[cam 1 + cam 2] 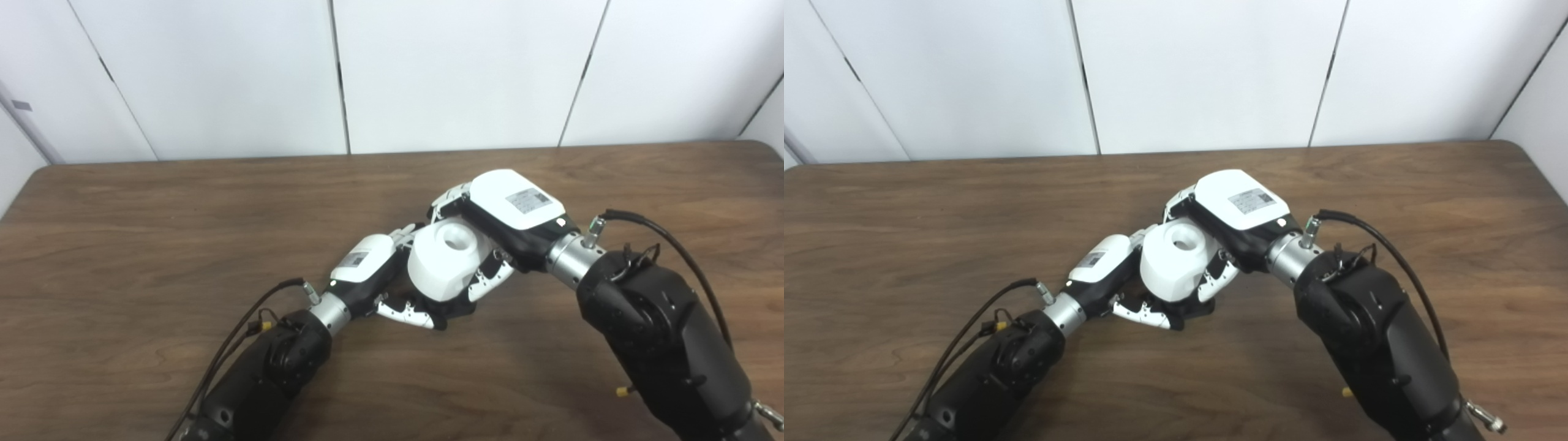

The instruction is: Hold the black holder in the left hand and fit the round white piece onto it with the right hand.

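Over a wooden table (153, 245): left hand (367, 269) clamped low around black holder (456, 306), mostly hidden; round white piece (447, 260) seated above it, gripped by right hand (508, 214). Best pressed straight down, bore kept centred, holder held steady.

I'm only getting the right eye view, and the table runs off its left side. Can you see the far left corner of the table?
Observer: Yes. The left eye view shows the table's far left corner; it is rounded.
Operator: Is there anything on the wall behind that corner?
Observer: A small grey tag sits on a pale slanted strip at the picture's left edge.
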`<state>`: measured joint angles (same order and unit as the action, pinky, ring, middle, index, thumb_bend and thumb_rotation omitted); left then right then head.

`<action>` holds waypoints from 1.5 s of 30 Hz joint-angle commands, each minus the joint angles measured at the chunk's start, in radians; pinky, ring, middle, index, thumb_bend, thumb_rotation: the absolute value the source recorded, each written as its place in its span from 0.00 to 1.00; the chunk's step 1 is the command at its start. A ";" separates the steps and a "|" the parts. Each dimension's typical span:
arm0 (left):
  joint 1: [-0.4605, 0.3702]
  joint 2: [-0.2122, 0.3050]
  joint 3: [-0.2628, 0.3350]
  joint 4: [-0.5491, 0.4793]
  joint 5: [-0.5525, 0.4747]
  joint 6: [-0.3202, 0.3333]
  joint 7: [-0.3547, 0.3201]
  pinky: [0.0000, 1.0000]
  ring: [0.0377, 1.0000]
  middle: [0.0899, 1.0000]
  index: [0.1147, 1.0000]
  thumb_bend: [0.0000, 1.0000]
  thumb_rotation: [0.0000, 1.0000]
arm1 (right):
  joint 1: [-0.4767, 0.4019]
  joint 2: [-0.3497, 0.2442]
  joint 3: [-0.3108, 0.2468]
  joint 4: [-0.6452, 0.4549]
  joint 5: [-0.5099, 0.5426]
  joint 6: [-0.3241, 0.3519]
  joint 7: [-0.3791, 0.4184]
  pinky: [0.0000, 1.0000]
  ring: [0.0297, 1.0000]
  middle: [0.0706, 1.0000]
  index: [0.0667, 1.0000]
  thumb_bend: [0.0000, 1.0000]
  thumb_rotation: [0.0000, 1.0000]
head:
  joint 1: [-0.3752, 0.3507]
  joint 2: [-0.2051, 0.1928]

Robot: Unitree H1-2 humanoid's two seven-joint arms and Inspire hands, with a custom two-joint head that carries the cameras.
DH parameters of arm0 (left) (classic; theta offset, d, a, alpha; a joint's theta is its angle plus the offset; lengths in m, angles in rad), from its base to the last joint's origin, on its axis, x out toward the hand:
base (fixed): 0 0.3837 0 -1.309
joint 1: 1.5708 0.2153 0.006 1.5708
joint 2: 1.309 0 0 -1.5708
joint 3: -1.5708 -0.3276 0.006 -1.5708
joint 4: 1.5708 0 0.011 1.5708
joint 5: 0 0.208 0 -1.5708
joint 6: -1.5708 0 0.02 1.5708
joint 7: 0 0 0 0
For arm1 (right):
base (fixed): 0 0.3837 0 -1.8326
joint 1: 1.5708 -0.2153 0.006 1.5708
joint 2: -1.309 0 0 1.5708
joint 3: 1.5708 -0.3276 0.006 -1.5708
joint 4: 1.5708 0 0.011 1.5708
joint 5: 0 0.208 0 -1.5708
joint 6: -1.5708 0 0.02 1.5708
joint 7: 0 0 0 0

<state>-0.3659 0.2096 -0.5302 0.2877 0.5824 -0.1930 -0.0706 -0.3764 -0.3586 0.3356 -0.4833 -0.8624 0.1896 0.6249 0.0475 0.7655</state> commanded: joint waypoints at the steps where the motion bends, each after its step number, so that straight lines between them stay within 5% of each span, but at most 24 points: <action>1: 0.053 0.002 -0.053 0.036 0.056 0.082 -0.098 0.95 1.00 0.95 0.42 0.52 0.07 | -0.036 -0.008 -0.017 -0.009 0.006 -0.036 -0.023 0.82 0.80 0.73 0.44 0.53 0.14 | 0.002 0.004; 17: 0.063 0.011 -0.066 -0.004 0.048 0.107 -0.116 0.94 1.00 0.96 0.42 0.52 0.07 | -0.043 -0.009 -0.015 0.054 -0.007 -0.097 -0.042 0.81 0.79 0.72 0.44 0.53 0.14 | 0.005 0.014; 45: 0.076 0.019 -0.079 -0.048 0.046 0.147 -0.144 0.94 1.00 0.96 0.42 0.52 0.07 | -0.039 0.048 0.016 0.130 -0.057 -0.092 -0.051 0.83 0.79 0.73 0.44 0.53 0.14 | 0.020 0.035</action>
<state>-0.3478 0.2181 -0.5514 0.2023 0.6022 -0.0921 -0.0898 -0.3849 -0.3195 0.3470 -0.3501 -0.9164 0.1111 0.5898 0.0660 0.7992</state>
